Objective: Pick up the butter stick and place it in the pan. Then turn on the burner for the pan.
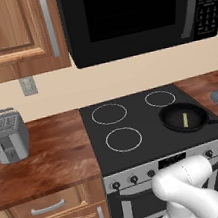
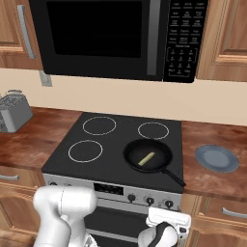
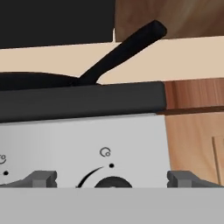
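Stove (image 1: 134, 127) is taken as the landmark: the pan (image 2: 147, 155) is set on its front right burner, and the butter stick (image 2: 147, 157) is seen lying inside that pan, so placement is judged done. The gripper (image 3: 112, 177) is held low before the stove's control panel, fingers (image 3: 41, 178) spread fully apart with nothing held, a dark knob (image 3: 113, 182) centred between them. A wrong burner could be lit if a neighbouring knob is turned, since several are set close together. The pan handle (image 3: 120, 52) is seen jutting out towards the stove's front right corner above the hand and could be knocked on retreat. A plate (image 2: 216, 158) is set right of the stove, a toaster (image 1: 8, 136) left.
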Controlling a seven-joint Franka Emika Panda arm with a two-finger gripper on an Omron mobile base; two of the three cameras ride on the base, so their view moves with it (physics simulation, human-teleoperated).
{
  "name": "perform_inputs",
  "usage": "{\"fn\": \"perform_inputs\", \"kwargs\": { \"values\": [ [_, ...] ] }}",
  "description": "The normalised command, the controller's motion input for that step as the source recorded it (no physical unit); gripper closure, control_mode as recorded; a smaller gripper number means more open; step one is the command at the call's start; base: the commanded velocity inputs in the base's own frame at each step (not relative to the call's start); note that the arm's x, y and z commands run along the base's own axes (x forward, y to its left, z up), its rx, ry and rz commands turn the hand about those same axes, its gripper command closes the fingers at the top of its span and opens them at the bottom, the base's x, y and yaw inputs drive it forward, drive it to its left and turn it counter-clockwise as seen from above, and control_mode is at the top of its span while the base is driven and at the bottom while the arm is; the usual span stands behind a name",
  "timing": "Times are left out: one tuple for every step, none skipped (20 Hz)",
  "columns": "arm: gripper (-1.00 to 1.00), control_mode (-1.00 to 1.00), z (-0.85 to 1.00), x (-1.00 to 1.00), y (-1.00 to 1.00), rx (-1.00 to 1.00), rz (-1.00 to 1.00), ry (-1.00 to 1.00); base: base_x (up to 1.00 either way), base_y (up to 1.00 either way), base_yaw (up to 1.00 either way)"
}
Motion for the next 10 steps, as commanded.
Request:
{"fn": "perform_inputs", "kwargs": {
  "values": [
    [-1.00, -1.00, -0.14, 0.00, 0.00, 0.00, 0.00, 0.00, 0.00, 0.00, 0.00],
    [-1.00, -1.00, -0.08, 0.00, 0.00, 0.00, 0.00, 0.00, 0.00, 0.00, 0.00],
    [-1.00, -1.00, -0.07, 0.00, 0.00, 0.00, 0.00, 0.00, 0.00, 0.00, 0.00],
    [-1.00, -1.00, -0.06, 0.00, 0.00, 0.00, 0.00, 0.00, 0.00, 0.00, 0.00],
    [-1.00, -1.00, -0.06, 0.00, 0.00, 0.00, 0.00, 0.00, 0.00, 0.00, 0.00],
    [-1.00, -1.00, -0.08, 0.00, 0.00, 0.00, 0.00, 0.00, 0.00, 0.00, 0.00],
    [-1.00, -1.00, -0.07, 0.00, 0.00, 0.00, 0.00, 0.00, 0.00, 0.00, 0.00],
    [-1.00, -1.00, -0.04, 0.00, 0.00, 0.00, 0.00, 0.00, 0.00, 0.00, 0.00],
    [-1.00, -1.00, -0.04, 0.00, 0.00, 0.00, 0.00, 0.00, 0.00, 0.00, 0.00],
    [-1.00, -1.00, -0.04, 0.00, 0.00, 0.00, 0.00, 0.00, 0.00, 0.00, 0.00]
  ]
}}
